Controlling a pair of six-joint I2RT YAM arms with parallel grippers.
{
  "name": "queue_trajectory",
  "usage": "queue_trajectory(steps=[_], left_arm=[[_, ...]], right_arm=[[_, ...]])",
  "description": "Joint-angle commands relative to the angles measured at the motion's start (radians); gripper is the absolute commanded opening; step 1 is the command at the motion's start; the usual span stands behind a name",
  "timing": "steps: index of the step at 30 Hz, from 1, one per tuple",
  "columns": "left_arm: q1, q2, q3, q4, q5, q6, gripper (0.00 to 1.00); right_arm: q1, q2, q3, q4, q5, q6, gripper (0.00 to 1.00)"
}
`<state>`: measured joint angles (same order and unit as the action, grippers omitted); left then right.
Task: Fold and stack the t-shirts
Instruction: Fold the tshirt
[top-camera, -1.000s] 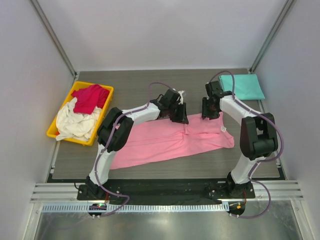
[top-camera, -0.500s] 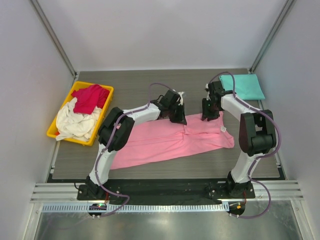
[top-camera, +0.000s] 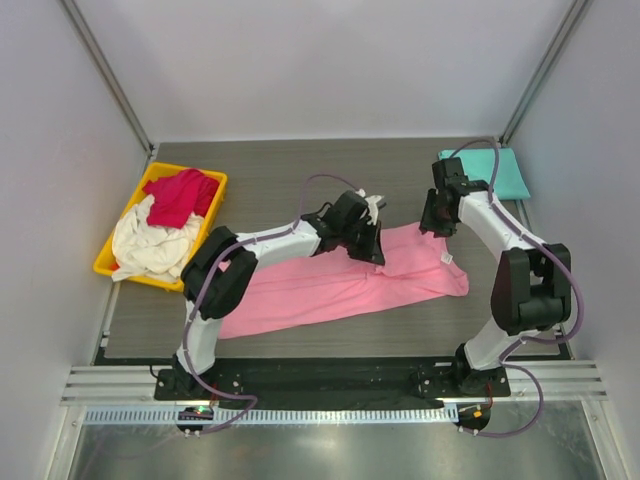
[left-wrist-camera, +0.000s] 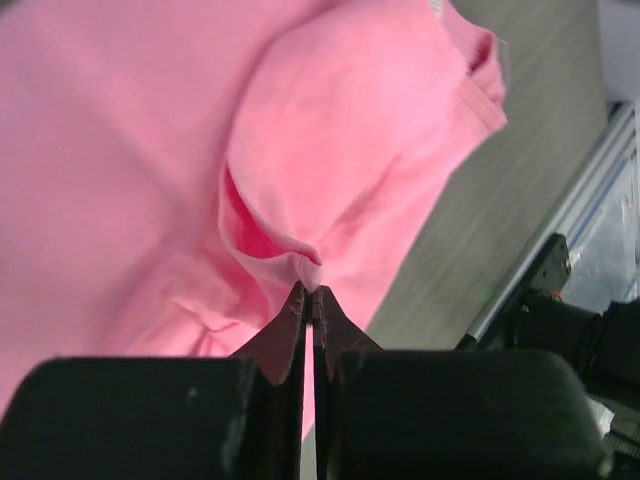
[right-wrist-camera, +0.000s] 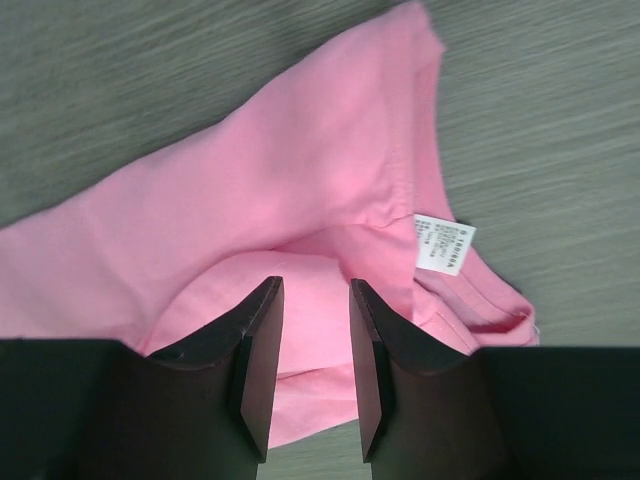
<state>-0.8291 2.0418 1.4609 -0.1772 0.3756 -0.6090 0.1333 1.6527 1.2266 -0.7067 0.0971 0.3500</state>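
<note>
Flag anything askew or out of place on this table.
The light pink cloth t-shirt lies crooked across the grey table, bunched into a ridge where the left gripper pinches it, with its white care label exposed. The crimson red shirt and cream white shirt are heaped unfolded in the yellow plastic bin.

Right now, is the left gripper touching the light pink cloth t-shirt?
Touching. The left wrist view shows the left gripper shut on a pinched fold of the light pink cloth t-shirt.
</note>
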Motion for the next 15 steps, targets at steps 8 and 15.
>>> queue_trajectory(steps=[8, 15], left_arm=[[-0.067, -0.075, -0.108, 0.134, 0.057, 0.061, 0.00], [-0.067, -0.068, -0.129, 0.137, 0.037, 0.058, 0.00]], right_arm=[[-0.012, -0.090, -0.024, -0.028, 0.085, 0.176, 0.39], [-0.012, -0.016, 0.002, -0.014, 0.021, 0.020, 0.42]])
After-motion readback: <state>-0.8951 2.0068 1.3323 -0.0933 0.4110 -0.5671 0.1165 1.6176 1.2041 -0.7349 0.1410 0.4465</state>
